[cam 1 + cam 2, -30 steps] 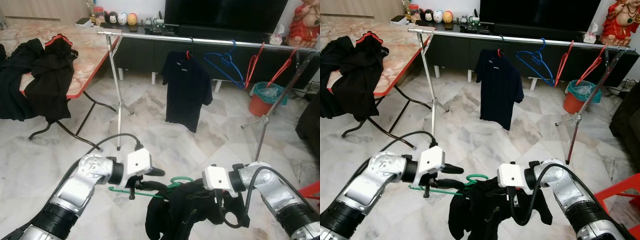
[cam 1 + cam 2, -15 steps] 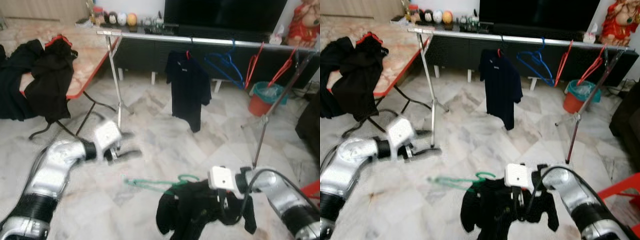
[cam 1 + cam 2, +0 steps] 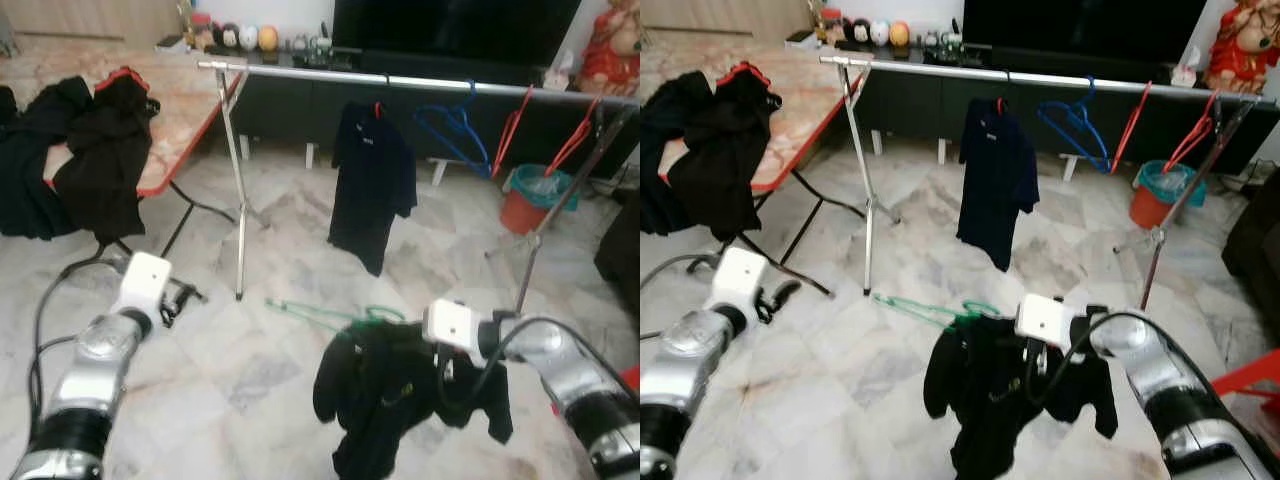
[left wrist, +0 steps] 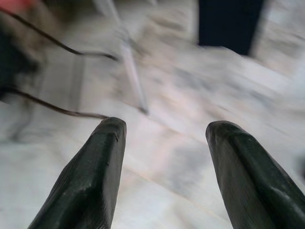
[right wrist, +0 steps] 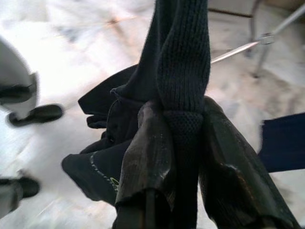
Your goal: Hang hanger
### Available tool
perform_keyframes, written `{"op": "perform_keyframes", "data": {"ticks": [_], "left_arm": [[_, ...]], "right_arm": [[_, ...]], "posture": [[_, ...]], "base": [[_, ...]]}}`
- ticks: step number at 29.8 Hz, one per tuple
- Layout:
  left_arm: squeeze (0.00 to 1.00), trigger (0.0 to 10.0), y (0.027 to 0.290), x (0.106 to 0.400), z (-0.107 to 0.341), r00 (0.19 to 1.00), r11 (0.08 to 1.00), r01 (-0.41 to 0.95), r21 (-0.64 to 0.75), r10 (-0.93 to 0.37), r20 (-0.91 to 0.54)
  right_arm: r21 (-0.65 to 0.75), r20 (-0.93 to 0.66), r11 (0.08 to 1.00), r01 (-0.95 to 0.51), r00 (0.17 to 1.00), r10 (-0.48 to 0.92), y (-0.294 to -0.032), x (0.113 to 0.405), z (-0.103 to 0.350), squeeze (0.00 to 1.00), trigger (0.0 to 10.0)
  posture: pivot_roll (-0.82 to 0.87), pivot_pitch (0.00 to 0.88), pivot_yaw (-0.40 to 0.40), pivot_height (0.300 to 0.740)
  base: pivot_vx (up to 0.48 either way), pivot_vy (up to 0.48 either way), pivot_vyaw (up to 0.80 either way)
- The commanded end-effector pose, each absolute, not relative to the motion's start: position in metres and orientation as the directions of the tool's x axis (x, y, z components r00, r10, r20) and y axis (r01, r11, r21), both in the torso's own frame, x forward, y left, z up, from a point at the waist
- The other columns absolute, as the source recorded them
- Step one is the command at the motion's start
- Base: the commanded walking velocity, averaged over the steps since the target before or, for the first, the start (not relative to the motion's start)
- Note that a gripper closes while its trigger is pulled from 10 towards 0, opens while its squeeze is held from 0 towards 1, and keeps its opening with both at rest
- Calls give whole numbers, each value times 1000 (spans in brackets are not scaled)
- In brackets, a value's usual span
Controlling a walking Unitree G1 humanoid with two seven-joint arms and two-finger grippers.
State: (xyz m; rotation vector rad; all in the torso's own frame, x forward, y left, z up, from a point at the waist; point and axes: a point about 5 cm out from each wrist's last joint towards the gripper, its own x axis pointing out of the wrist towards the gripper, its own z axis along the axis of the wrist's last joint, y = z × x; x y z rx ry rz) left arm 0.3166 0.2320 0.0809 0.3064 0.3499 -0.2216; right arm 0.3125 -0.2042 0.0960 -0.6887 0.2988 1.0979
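Note:
A green hanger (image 3: 330,315) carries a crumpled black shirt (image 3: 385,395) low over the marble floor. My right gripper (image 5: 183,112) is shut on the shirt's knitted collar, right at the hanger's neck. The hanger's free arm sticks out to the left with nothing holding it. My left gripper (image 4: 164,126) is open and empty, down at the left near the table's legs (image 3: 180,297). A silver clothes rail (image 3: 420,82) runs across ahead, well above and beyond the hanger. On it hang a dark shirt (image 3: 372,185), a blue hanger (image 3: 452,130) and red hangers (image 3: 512,120).
A red-edged table (image 3: 175,100) with black clothes piled on it stands at the left. The rail's stand legs (image 3: 238,220) reach the floor ahead, left and right. An orange bin (image 3: 530,195) and a dark TV cabinet (image 3: 290,105) sit behind the rail.
My left gripper has let go of the green hanger and swung away to the left. The right gripper has moved the shirt and hanger a little forward.

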Motion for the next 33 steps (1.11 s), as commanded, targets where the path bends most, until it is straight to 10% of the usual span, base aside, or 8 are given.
{"op": "perform_keyframes", "data": {"ticks": [1,21,22,23,24,30,31,33], "left_arm": [[0,10000,219,313,71,880,909,350,227,-236,-412],[0,10000,140,301,72,682,722,688,73,-609,-405],[608,10000,139,302,73,691,728,682,73,-608,-392],[608,10000,139,302,73,691,728,682,73,-608,-392],[1000,10000,136,302,74,701,737,672,67,-605,-376],[1000,10000,135,306,77,736,764,640,84,-577,-355],[0,10000,136,307,77,745,773,628,90,-565,-354],[0,10000,138,308,77,761,788,608,97,-544,-354]], "right_arm": [[-389,-488,291,-874,463,740,-201,318,109,0,0],[-472,-399,200,-859,410,820,-172,333,145,0,0],[-475,-385,203,-856,410,827,-170,334,149,0,0],[-475,-385,203,-856,410,827,-170,334,149,0,0],[-480,-370,202,-854,406,836,-168,334,153,0,0],[-491,-363,200,-848,408,838,-167,335,158,0,0],[-493,-361,202,-846,410,837,-168,335,159,0,0],[-495,-357,206,-844,414,837,-169,336,160,0,0]], "posture": [[48,0,-44,740],[48,0,-41,740],[48,0,-41,740],[48,0,-41,740],[48,0,-41,740],[46,0,-42,740],[46,0,-42,740],[46,0,-42,740]], "base": [[0,0,0],[0,0,0],[0,0,0],[0,0,0],[0,0,0],[0,0,0],[0,0,0],[0,0,0]]}}
